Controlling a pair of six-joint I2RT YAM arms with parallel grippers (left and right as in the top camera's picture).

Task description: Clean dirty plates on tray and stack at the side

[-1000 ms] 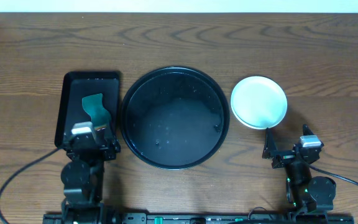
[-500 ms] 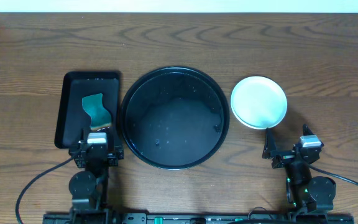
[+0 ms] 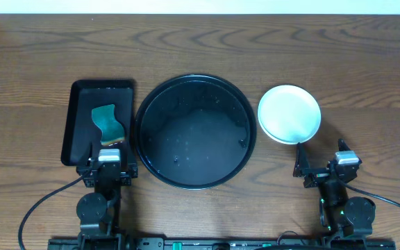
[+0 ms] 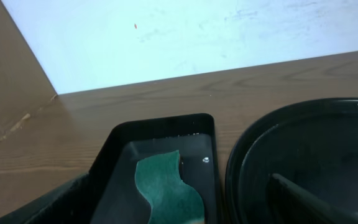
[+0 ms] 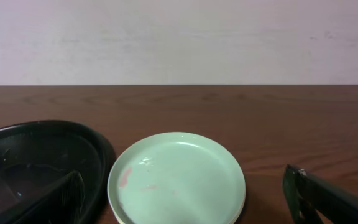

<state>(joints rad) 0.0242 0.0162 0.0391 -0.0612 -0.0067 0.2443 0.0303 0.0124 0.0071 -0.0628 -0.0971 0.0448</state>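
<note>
The round black tray [image 3: 146, 132] lies mid-table with no plate on it, only water drops; its rim also shows in the left wrist view [image 4: 241, 162] and the right wrist view [image 5: 98, 146]. A pale mint plate [image 3: 289, 113] lies on the table to the tray's right, on top of a stack. In the right wrist view, the plate [image 5: 176, 180] has faint pink smears left of centre and another rim under it. The yellow plate is hidden. My right gripper [image 3: 321, 156] [image 5: 182, 183] is open and empty just in front of the plates. My left gripper [image 3: 107, 149] [image 4: 176, 190] is open and empty.
A rectangular black tray [image 3: 78, 118] lies left of the round tray and holds a green sponge [image 3: 107, 121], also seen in the left wrist view [image 4: 166, 186]. My left gripper sits at that tray's near end. A pale wall runs along the table's far edge.
My left gripper has drawn back from over the sponge toward the table's front edge, then stopped. The sponge stays in the rectangular tray. The right arm has not moved.
</note>
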